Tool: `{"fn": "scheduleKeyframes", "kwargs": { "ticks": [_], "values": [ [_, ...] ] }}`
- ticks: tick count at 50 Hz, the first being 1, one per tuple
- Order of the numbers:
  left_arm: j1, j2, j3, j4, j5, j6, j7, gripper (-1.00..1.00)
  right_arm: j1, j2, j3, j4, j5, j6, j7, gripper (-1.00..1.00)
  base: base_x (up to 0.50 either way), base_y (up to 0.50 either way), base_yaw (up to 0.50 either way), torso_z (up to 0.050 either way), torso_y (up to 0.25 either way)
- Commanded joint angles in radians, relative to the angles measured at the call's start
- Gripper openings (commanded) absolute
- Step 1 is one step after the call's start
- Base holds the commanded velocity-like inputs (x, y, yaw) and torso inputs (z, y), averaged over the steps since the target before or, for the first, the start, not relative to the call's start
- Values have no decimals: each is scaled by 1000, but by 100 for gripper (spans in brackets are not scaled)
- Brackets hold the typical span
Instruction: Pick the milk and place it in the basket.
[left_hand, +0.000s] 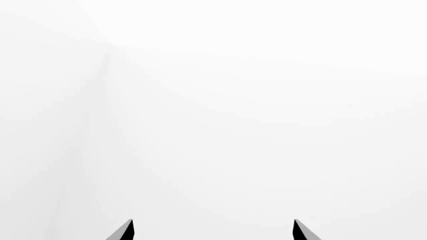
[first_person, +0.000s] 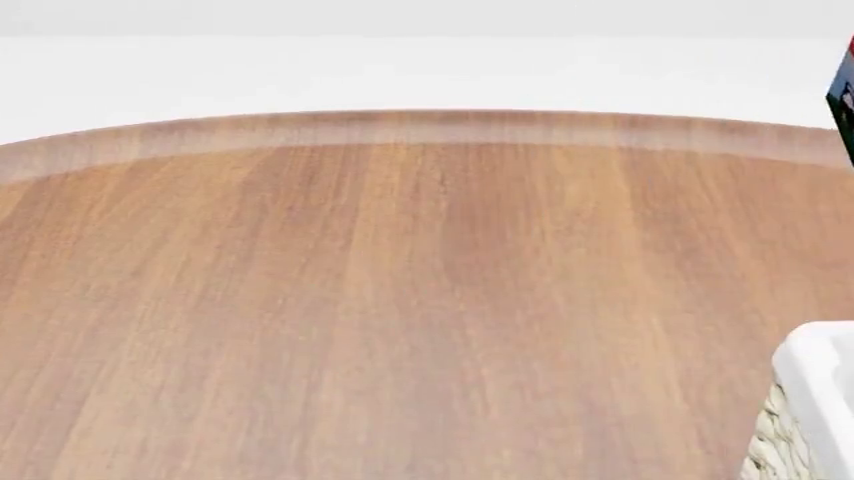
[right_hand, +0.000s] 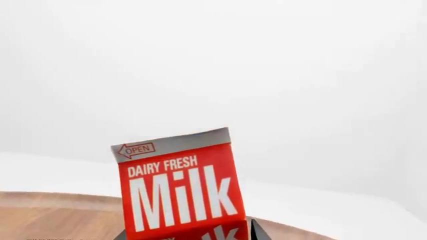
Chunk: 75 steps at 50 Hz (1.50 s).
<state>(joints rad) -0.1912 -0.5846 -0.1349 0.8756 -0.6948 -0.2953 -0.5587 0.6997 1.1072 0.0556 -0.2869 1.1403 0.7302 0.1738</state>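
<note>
The right claw (right_hand: 187, 235) grips the milk (right_hand: 179, 187) aloft past the desk (first_person: 400, 300), the left claw (left_hand: 213, 231) spread and idle; with only the basket's (first_person: 814, 400) corner showing, a misjudged release could drop the milk outside.

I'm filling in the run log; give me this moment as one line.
milk: between right gripper fingers, off table | basket: head-view right edge, milk not inside | left gripper: open, empty
</note>
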Motion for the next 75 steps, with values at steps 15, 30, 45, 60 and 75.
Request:
{"fn": "scheduleKeyframes", "kwargs": {
  "ticks": [15,30,45,60,75],
  "values": [
    [3,-6,-5,-3,-7,7,-4,100,-153,33,132,115,-52,-24,-20,-100,0,0,0,1,1],
    [1,-9,-2,-8,-7,10,-6,100,-103,17,21,219,-101,8,-64,-100,0,0,0,1,1],
    [5,-10,-1,-10,-4,16,-7,100,-149,32,-17,251,-120,28,-103,-100,0,0,0,1,1],
    [7,-12,2,-9,-3,20,-10,100,-328,64,84,239,-89,14,-102,-100,0,0,0,0,1],
    [6,-16,0,-8,-7,22,-14,100,-433,59,142,277,-89,11,-99,-100,0,0,0,1,1]
  ]
}}
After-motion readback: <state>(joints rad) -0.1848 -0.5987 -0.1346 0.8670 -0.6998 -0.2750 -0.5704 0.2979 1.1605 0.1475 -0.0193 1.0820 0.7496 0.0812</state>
